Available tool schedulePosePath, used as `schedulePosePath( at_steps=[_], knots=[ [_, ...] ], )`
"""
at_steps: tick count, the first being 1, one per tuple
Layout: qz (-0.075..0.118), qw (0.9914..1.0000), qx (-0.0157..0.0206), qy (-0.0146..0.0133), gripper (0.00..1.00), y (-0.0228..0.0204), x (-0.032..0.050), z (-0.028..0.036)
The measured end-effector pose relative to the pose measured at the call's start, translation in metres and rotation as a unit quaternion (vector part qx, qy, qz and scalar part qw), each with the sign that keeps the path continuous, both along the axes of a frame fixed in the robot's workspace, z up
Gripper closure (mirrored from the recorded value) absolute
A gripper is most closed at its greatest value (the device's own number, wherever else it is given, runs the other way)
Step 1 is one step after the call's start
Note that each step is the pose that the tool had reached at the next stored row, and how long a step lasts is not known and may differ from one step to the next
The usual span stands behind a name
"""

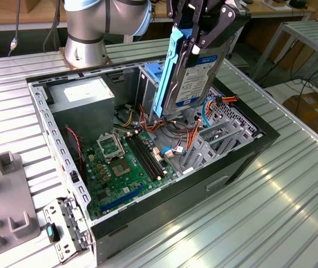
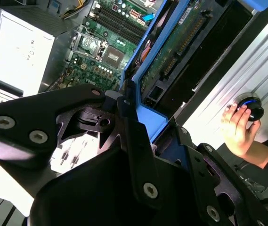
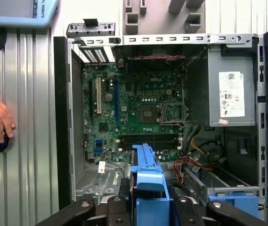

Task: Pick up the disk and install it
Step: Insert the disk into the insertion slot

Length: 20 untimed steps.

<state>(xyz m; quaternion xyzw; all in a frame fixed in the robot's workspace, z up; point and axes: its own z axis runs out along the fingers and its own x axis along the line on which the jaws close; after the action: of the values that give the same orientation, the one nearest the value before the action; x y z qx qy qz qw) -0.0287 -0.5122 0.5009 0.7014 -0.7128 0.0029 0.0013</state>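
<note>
Right now, in the exterior view, the black jaws are pinching the flat dark-metal disk with its white label and blue plastic side rails [image 1: 195, 75] by its upper end. It is hanging tilted over the open black computer case [image 1: 242, 162], which is standing on the ribbed metal desk [image 1: 270, 218]. Below its lower edge, orange and red cables [image 1: 153, 125] are lying beside the grey metal drive cage [image 1: 217, 134]. To my eye this step is calling for a slow descent, with the rails squared to the cage guides before any push and the cables kept out from under the drive.

In the second wrist view the disk [image 2: 171, 47] is showing its green circuit-board face, and one blue rail [image 2: 143, 70] is running back between the jaws. The grip is looking off-centre, close to that rail. A person's hand [image 2: 237, 129] is resting on a round black knob [image 2: 249, 110] beside the case, well apart from the drive.

In the first wrist view the blue rail [image 3: 148, 174] is pointing toward the green motherboard [image 3: 134, 108], with the cables [image 3: 188, 164] close by. Tilt is probably better judged against the cage than against the board.
</note>
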Motion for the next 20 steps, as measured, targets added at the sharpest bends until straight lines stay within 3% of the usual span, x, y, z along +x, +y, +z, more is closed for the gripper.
schedulePosePath(
  at_steps=[5,20],
  knots=[
    [0.000,1.00000,0.0000,0.0000,0.63,-0.0040,0.0006,-0.0004],
    [0.000,1.00000,0.0000,0.0000,0.63,-0.0067,0.0006,-0.0004]
  ],
)
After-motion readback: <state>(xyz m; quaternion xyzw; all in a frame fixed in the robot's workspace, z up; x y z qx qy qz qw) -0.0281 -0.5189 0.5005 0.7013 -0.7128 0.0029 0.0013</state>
